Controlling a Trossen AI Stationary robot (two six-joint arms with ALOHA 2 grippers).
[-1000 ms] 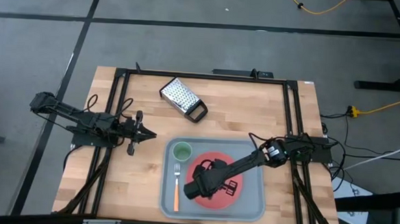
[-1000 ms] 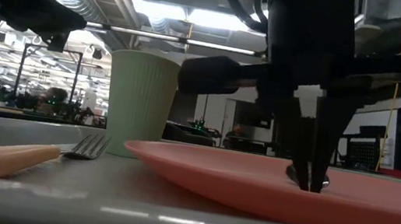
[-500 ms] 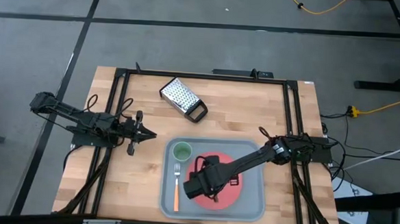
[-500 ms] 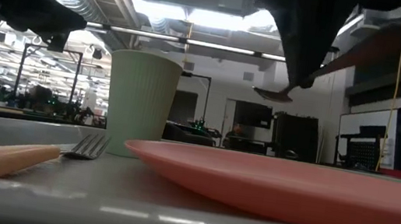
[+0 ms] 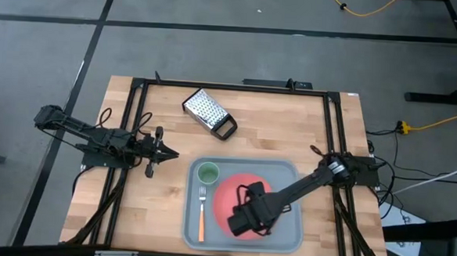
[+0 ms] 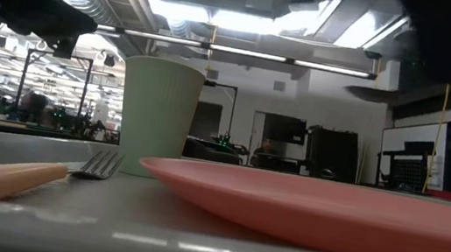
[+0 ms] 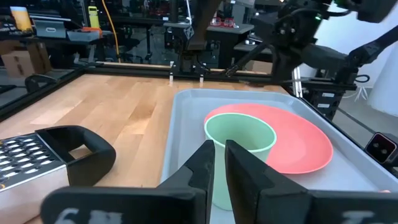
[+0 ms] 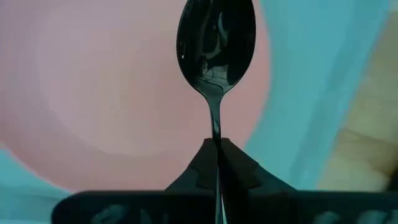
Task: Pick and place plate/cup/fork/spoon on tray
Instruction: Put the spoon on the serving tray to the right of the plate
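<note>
The grey-blue tray [image 5: 286, 225] lies at the table's near middle. On it are the pink-red plate [image 5: 229, 197], the green cup [image 5: 207, 173] and the orange-handled fork [image 5: 201, 217]. My right gripper [image 5: 243, 221] hovers over the plate's near right part, shut on the dark spoon [image 8: 216, 43]. The spoon's bowl also shows as a dark sliver high in the low view [image 6: 371, 93]. My left gripper [image 5: 163, 151] waits shut over the table left of the tray, and the cup [image 7: 239, 134] stands just beyond its fingers. My right gripper pinches the spoon's thin handle [image 8: 215, 127] between its two fingertips [image 8: 202, 163]. The spoon runs on along the fingers, its bowl farthest from them. It is lifted clear above the plate [image 8: 112, 93] and the tray [image 8: 311, 74].
A perforated metal grater with a black handle [image 5: 210, 113] lies at the table's far middle and shows in the left wrist view [image 7: 37, 155]. Black frame rails [image 5: 135, 123] run along the table's edges. Bare wood lies left and right of the tray.
My right gripper has risen from the plate's surface with the spoon, which is now lifted clear. It has gone slightly toward the table's right edge and has turned, and it points nearly straight down. It has stayed shut.
</note>
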